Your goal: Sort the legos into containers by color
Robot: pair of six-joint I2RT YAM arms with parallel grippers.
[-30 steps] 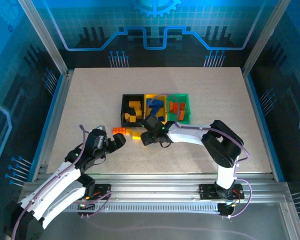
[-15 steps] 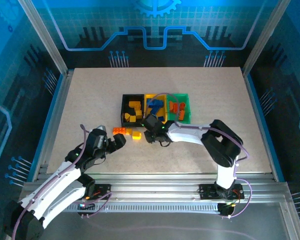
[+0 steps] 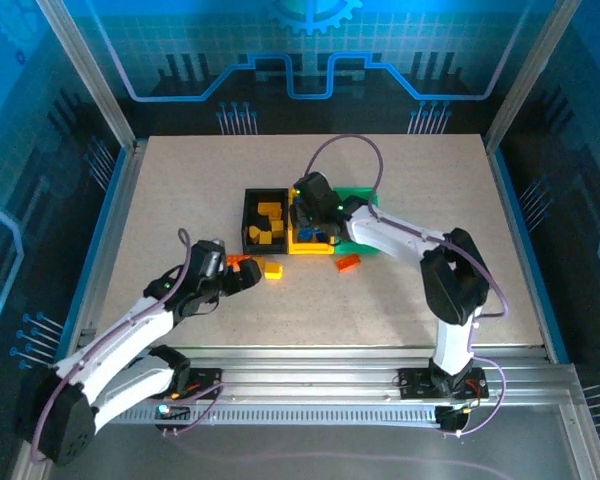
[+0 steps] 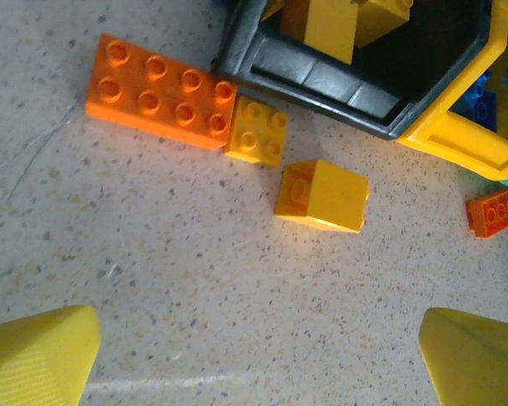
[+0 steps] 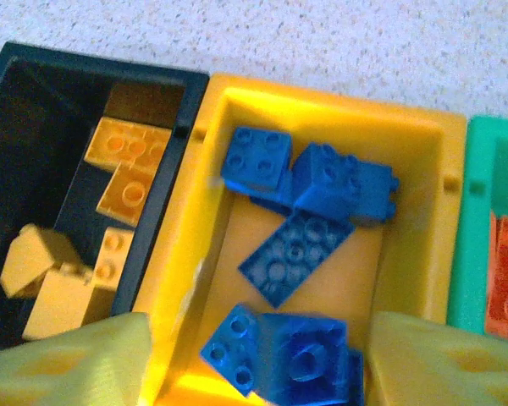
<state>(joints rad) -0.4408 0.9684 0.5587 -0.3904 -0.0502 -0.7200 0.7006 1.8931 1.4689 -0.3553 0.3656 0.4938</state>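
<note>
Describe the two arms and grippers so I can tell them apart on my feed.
They match. The left arm and right arm have white link shells and black joints, and a purple cable runs along each. The left gripper and right gripper have black bodies. In the wrist views, their fingers are yellow wedges.

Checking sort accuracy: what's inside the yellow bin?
Blue legos, piled; no other color visible in the yellow bin. The right gripper covers its near corners; floor under the pile is hidden.

Right gripper [image 3: 309,220] above yellow bin [image 3: 302,247]
</note>
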